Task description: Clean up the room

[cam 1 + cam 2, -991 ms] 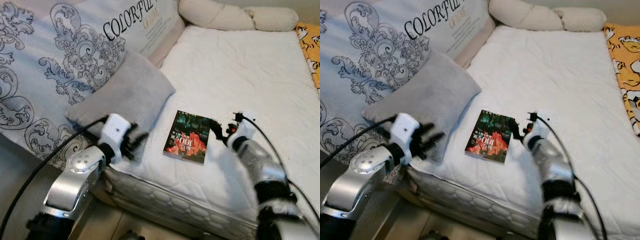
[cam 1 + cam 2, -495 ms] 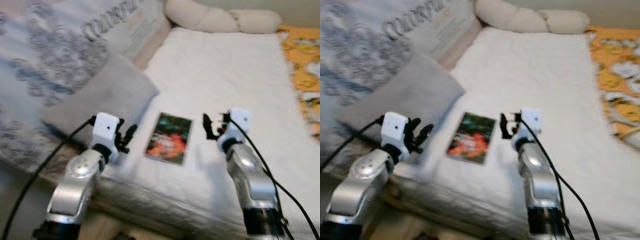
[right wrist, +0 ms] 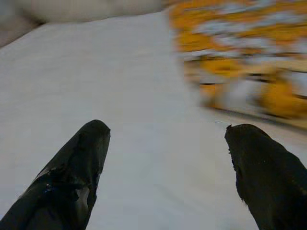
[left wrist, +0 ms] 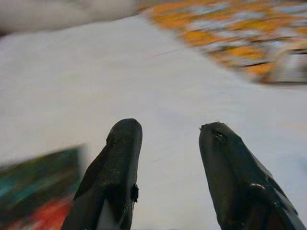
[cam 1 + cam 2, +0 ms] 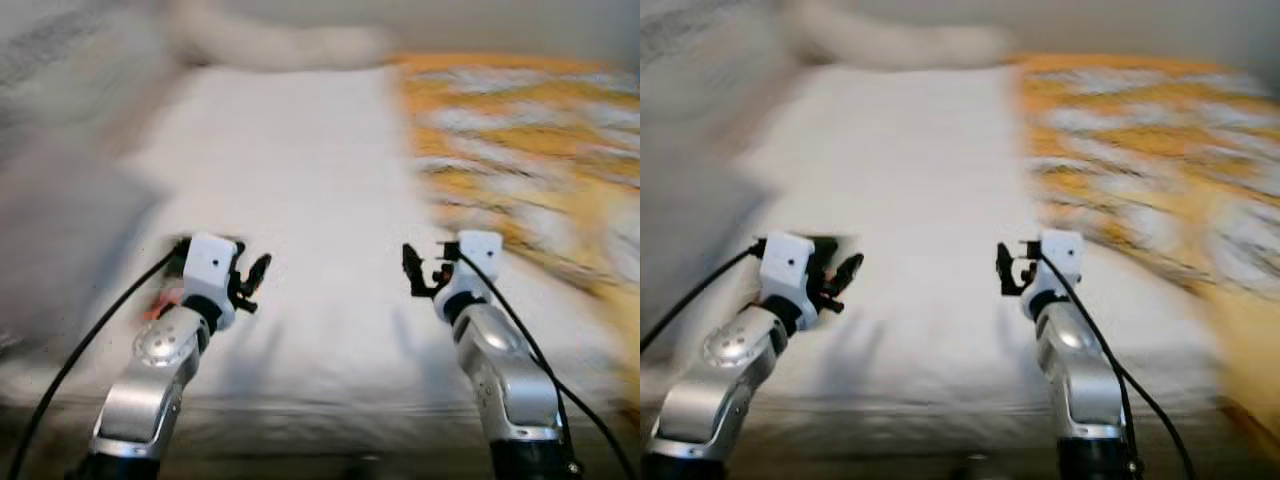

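We look down over a bed (image 5: pixel 320 170) covered in a white quilted sheet. The head views are heavily blurred, so fine detail is lost.

Our left claw (image 5: pixel 250 282) hangs above the bed at about 8 o'clock in the head view. In the left wrist view its two black fingers (image 4: pixel 115 172) stand a moderate gap apart, with nothing between them. Our right claw (image 5: pixel 410 272) hangs above the bed at about 4 o'clock, level with the left one and well apart from it. In the right wrist view its fingers (image 3: pixel 76 177) are spread wide and hold nothing. Black cables run back from both wrists along the silver arms.

A book (image 4: pixel 38 191) with a dark green and red cover lies flat on the sheet. In the left wrist view it sits just beside the left claw's fingers, off to the outer side, not between them. In the head view only a red sliver of it peeks out behind the left wrist, at about 8 o'clock.

An orange and white patterned blanket (image 5: pixel 520 150) covers the bed from 1 to 3 o'clock. A long cream pillow (image 5: pixel 280 45) lies along the far edge at 11 to 12 o'clock. A blurred grey shape, too smeared to identify, fills the 9 to 10 o'clock side.
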Tool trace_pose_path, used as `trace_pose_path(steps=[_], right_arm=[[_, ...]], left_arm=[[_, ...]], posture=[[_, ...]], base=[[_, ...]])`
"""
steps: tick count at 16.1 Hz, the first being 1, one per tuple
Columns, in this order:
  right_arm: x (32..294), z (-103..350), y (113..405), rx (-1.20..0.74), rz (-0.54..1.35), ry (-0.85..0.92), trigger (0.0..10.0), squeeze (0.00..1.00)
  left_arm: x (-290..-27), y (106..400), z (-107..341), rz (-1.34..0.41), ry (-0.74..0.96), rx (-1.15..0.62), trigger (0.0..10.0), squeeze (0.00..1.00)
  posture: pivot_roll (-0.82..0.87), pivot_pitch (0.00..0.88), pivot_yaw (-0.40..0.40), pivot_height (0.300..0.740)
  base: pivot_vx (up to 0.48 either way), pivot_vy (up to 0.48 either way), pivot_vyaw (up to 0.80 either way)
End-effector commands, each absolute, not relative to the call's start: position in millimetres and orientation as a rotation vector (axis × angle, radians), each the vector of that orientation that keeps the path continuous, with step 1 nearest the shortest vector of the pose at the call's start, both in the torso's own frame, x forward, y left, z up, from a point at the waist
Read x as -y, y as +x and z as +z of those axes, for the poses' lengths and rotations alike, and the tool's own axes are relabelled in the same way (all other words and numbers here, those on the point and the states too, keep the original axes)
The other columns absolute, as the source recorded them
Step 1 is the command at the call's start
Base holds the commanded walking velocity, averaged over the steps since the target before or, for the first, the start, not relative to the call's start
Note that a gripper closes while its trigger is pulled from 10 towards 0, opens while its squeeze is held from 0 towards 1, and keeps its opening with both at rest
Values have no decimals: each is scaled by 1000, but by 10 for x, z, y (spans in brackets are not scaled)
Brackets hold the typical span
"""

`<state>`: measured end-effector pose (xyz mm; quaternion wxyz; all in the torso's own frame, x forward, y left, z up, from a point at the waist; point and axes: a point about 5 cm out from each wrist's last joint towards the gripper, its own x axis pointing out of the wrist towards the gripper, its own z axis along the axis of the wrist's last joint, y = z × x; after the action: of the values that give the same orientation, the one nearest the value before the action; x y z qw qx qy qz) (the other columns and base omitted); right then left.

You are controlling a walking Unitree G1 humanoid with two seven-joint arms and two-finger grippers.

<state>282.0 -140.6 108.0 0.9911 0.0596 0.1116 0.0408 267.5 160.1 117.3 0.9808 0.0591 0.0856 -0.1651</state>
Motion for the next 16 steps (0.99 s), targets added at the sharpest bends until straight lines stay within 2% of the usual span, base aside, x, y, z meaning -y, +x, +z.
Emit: trace_pose_path(steps=[1,2,8,13,16], right_arm=[[1362,1110,2799,-224,97,120,10000,0],[1372,1107,2794,-226,92,114,10000,0],[1486,1137,2812,-197,35,-14,10000,0],[1566,1147,2839,-195,92,-99,10000,0],[1549,1151,2845,-195,103,-93,10000,0]], left_arm=[[-1627,2657,1181,-323,134,-168,10000,235],[-1624,2649,1169,-322,132,-170,10000,235],[-1618,2659,1155,-285,121,-163,10000,239],[-1604,2673,1155,-258,117,-153,10000,239],[-1608,2683,1159,-248,116,-147,10000,235]], posture=[[-75,0,15,740],[-78,0,15,740],[-81,0,14,740],[-79,0,7,740],[-80,0,6,740]], base=[[0,-450,-800],[0,-450,-613],[0,-451,0],[0,-448,0],[0,-451,731]])
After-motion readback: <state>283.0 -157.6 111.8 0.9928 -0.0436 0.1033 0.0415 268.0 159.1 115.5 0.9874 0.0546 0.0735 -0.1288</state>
